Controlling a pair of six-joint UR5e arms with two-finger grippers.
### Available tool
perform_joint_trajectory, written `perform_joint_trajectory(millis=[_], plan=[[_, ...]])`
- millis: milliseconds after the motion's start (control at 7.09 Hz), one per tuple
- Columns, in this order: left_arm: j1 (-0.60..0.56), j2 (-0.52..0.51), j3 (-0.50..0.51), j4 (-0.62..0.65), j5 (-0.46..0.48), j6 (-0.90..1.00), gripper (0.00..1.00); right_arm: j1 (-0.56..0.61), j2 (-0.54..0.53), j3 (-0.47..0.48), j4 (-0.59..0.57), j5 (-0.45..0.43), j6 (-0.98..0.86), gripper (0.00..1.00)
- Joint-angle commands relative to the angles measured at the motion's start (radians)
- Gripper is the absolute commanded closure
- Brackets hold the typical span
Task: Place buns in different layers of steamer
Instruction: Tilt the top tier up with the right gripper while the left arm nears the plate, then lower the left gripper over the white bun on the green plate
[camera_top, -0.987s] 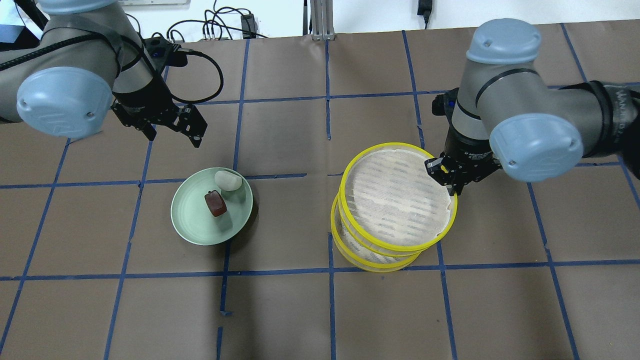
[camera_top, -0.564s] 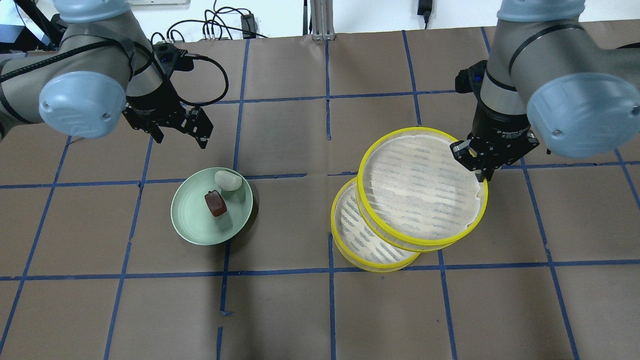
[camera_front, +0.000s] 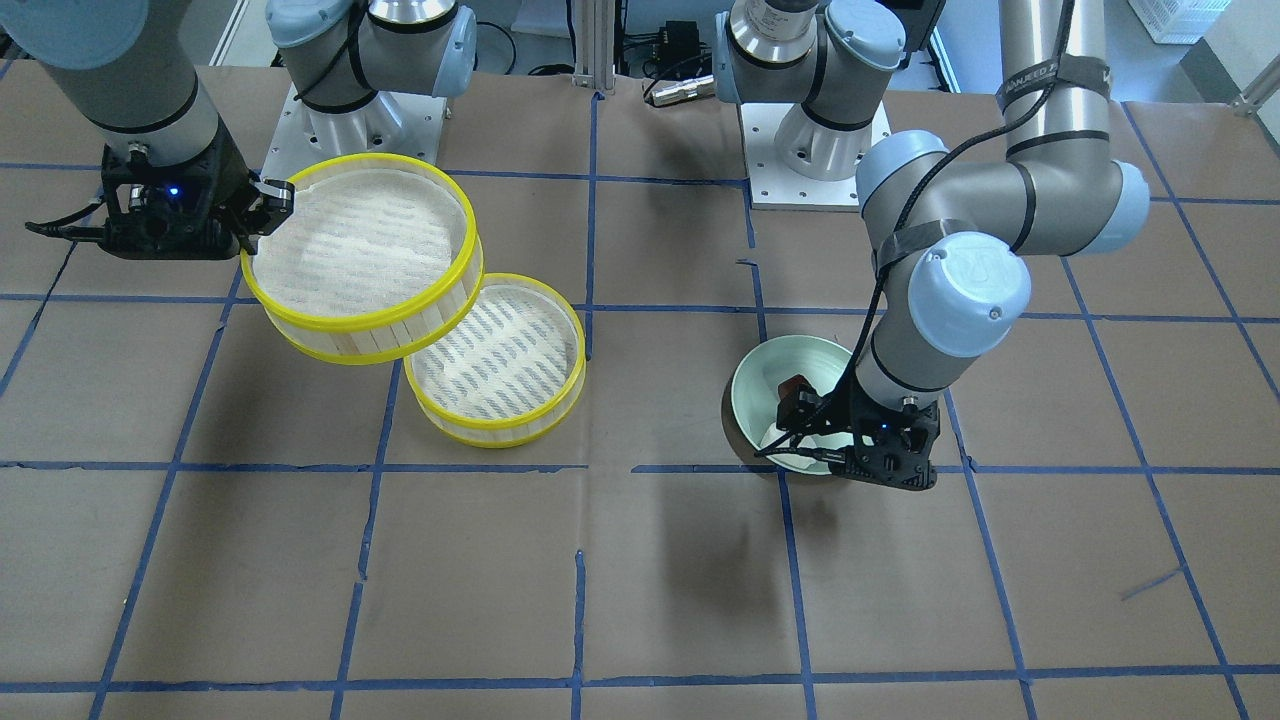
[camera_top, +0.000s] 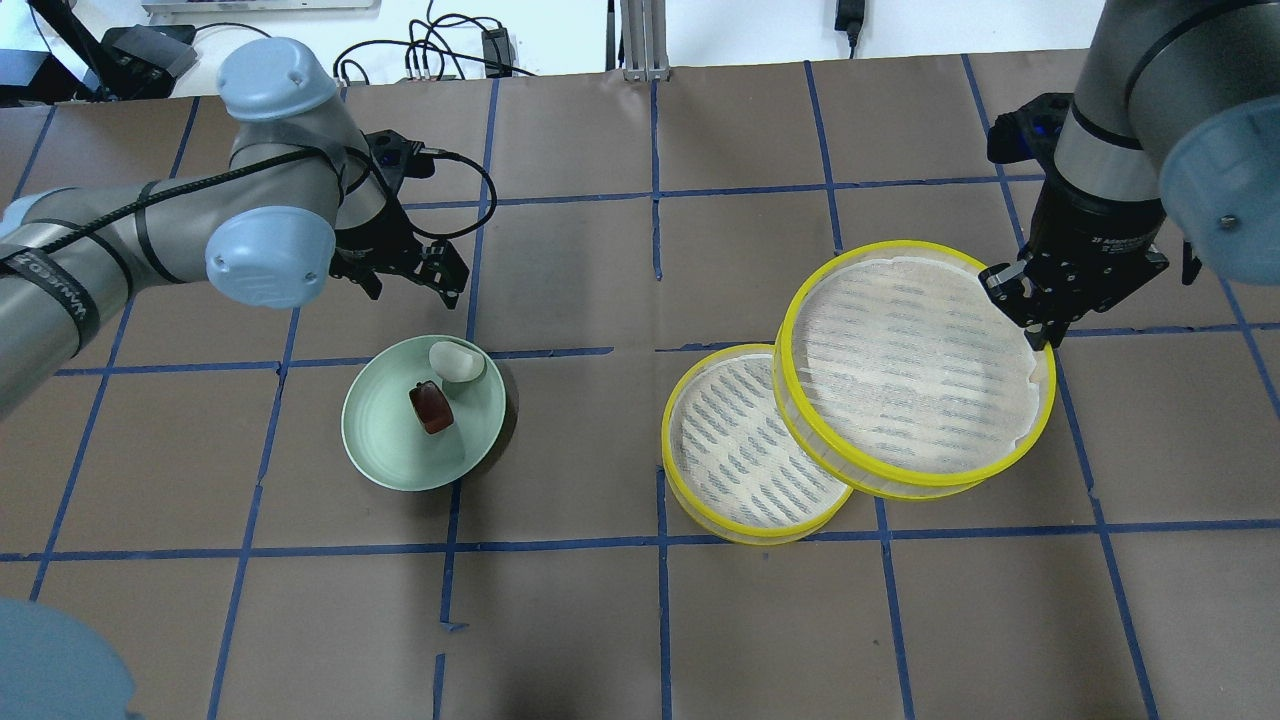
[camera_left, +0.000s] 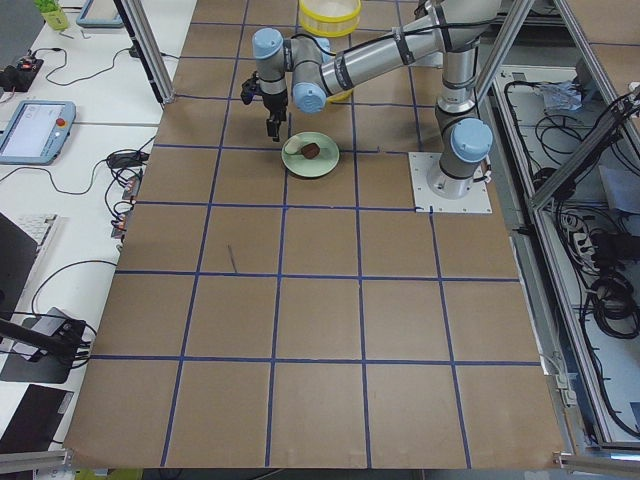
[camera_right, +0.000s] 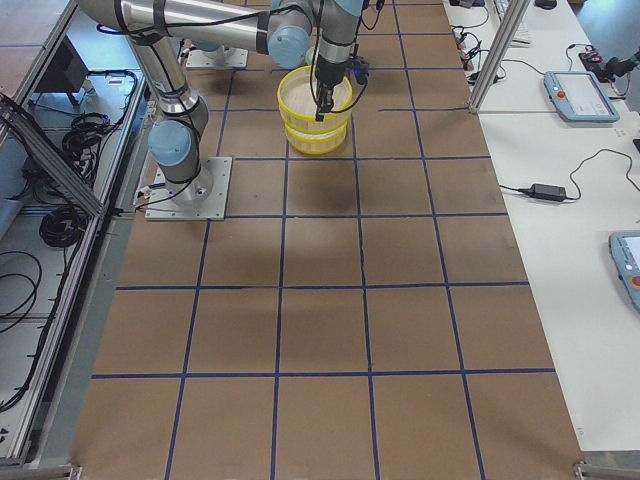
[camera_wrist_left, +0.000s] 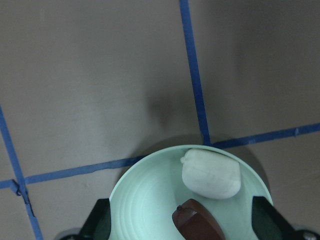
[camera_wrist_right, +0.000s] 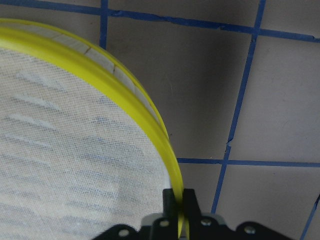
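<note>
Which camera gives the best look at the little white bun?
The left wrist view: the white bun shows large and whole on the plate, beside the brown bun. Overhead shows it small; the left side view, a speck; in front the left arm covers much of the plate; the others miss it.

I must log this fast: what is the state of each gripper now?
Left gripper: open, holding nothing.
Right gripper: shut on the rim of the upper tray.

The upper tray (camera_top: 910, 365) and lower tray (camera_top: 735, 455) have yellow rims, pale slatted walls and white floors striped with grey slots. The plate (camera_top: 385, 440) is pale green. One white bun (camera_top: 455, 360), one reddish-brown bun (camera_top: 431, 407). The table (camera_top: 560, 630) is brown, gridded with blue tape (camera_top: 654, 150).
</note>
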Motion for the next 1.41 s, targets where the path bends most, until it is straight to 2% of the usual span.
perform_joint_trajectory(millis=[0,282,987,1269], plan=[[-0.042,-0.075,-0.014,0.091,-0.034,-0.006,0.06,-0.007,-0.001,0.002,0.001,-0.002,-0.007,0.97],[-0.05,-0.071,-0.061,0.094,-0.04,0.02,0.12,-0.012,0.001,0.003,0.0,-0.004,-0.009,0.97],[-0.048,-0.048,-0.095,0.098,-0.026,0.059,0.11,-0.009,0.001,0.018,-0.016,-0.002,-0.009,0.97],[-0.048,-0.048,-0.094,0.098,0.009,0.066,0.11,-0.009,0.001,0.032,-0.017,-0.002,-0.007,0.97]])
